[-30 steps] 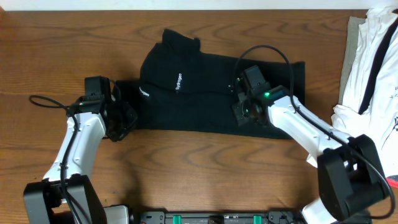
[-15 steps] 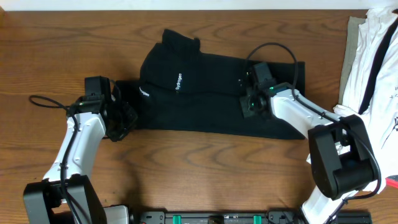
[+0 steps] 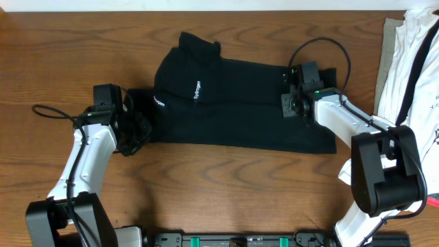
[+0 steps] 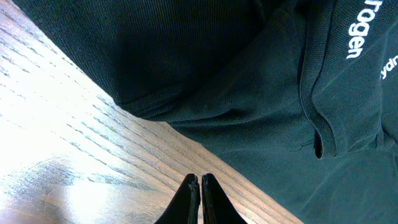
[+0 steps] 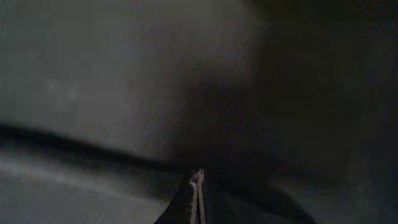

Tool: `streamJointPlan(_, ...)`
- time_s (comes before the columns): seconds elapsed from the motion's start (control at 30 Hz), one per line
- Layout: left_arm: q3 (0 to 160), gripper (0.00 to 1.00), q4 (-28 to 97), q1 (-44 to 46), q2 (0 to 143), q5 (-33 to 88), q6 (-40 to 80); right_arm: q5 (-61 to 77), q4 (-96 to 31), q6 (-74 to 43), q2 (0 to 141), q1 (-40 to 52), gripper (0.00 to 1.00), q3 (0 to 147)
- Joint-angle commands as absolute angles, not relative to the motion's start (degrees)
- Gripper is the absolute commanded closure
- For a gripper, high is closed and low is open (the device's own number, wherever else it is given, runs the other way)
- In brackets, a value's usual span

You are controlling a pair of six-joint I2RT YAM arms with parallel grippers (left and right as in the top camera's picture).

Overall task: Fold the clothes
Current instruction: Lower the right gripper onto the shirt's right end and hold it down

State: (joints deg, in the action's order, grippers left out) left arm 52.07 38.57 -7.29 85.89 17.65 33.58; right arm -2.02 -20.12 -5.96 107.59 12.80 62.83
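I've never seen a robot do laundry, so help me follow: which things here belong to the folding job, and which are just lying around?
Part of the job:
- black garment, spread on the table
- left gripper, shut beside the garment's edge
- right gripper, shut over the garment's right part

Just lying about:
- white clothes with black straps, at the table's right edge

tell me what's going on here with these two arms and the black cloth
Two robot arms are working on a black soft-fabric garment with small white lettering, laid out on the wooden table. The left gripper is shut and empty over bare wood just off the garment's left edge. The right gripper is shut over the cloth near its right end; that view is too dark to show any pinch. White garments with black straps lie apart at the table's right edge.
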Motion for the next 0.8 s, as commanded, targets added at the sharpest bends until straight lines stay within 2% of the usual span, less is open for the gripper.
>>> streamJointPlan(0.0, 51.6, 0.93, 38.7, -7.3, 86.2, 17.3, 32.8, -3.2, -21.3, -6.6, 105.9, 12.6, 0.99, 63.0)
streamJointPlan(0.33, 51.6, 0.93, 38.5, -7.3, 86.2, 17.3, 32.8, -3.6, -37.1, -6.9, 97.5, 12.5, 0.99, 63.0)
streamJointPlan(0.77, 51.6, 0.93, 38.5, -7.3, 86.2, 17.3, 32.8, -2.4, -42.0, -11.2, 100.1, 12.5, 0.99, 62.8)
